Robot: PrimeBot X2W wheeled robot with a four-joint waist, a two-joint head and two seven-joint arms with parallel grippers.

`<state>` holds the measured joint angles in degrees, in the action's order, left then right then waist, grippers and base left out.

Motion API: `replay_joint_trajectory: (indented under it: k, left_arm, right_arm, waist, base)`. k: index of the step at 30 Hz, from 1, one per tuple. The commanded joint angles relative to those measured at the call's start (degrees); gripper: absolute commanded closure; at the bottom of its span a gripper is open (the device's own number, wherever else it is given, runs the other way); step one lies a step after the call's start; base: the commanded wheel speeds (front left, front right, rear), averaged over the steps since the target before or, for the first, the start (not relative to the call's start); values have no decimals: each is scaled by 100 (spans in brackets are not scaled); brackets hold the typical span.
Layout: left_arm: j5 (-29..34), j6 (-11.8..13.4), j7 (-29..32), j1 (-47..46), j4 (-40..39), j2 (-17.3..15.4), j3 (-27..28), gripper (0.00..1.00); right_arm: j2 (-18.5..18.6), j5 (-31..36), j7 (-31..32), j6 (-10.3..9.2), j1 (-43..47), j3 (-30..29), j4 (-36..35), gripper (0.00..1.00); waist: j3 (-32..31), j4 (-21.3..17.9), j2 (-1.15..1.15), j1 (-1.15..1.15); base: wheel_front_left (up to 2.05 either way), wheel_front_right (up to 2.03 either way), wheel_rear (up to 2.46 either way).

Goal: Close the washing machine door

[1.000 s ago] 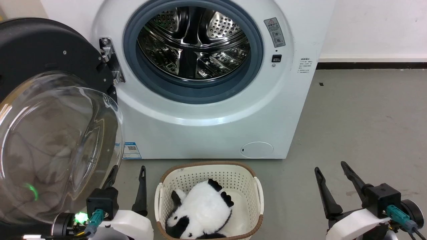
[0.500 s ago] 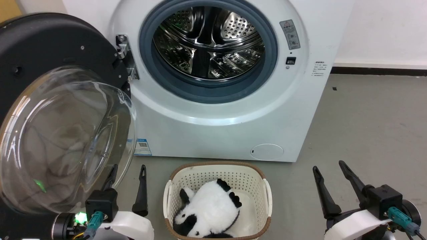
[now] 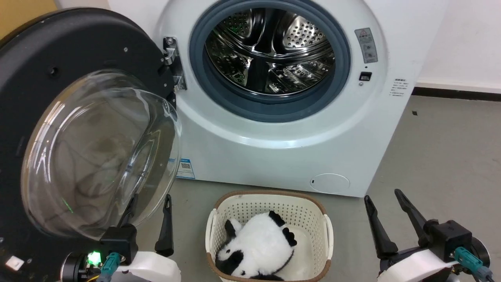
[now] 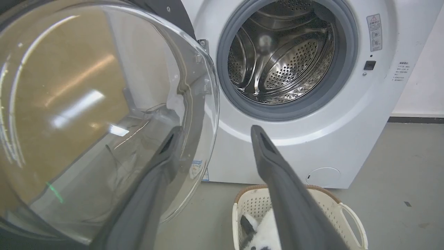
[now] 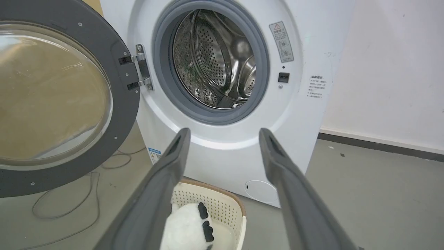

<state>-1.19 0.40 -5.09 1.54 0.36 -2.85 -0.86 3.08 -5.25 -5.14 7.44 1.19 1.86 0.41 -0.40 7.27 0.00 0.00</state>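
A grey concrete floor (image 3: pixel 450 149) runs up to a white wall (image 3: pixel 469 39), and against that wall stands the white front-loading washing machine (image 3: pixel 282 156). Its round porthole is uncovered, showing the perforated shiny steel drum (image 3: pixel 274 51) inside the grey rubber gasket (image 3: pixel 274 111). The large round black washing machine door (image 3: pixel 78 47) is swung wide open on the metal hinge (image 3: pixel 174 64) at the robot's left of the porthole. Its matte inner side and bulging clear glass bowl window (image 3: pixel 98 152) face the head camera. A small blue label (image 3: pixel 185 168) sits low on the machine's front, just beside the glass bowl's edge. On the floor in front of the machine rests a cream perforated plastic basket (image 3: pixel 270 192) holding a black-and-white plush panda (image 3: pixel 258 246). The left end effector (image 3: pixel 152 197) hovers low beside the door with its fingers spread and nothing between them. One finger overlaps the glass bowl's rim, though contact cannot be judged. The right end effector (image 3: pixel 381 194) hangs to the right of the basket, likewise released and empty, well apart from the door.
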Motion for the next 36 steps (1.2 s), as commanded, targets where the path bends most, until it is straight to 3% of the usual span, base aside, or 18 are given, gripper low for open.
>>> replay_joint_trajectory:
  k: [1,36]
  left_arm:
    - [-22,18,-49,56,-15,-2,3,0]
    - [-71,12,-479,197,-86,-2,-34,0]
  right_arm:
    - [-8,-61,-46,2,75,14,3,0]
    - [-14,-456,-476,3,175,262,53,0]
  waist:
    - [-9,49,0,0]
    - [-24,1107,0,0]
  base:
    - [0,0,0]
    - [0,0,0]
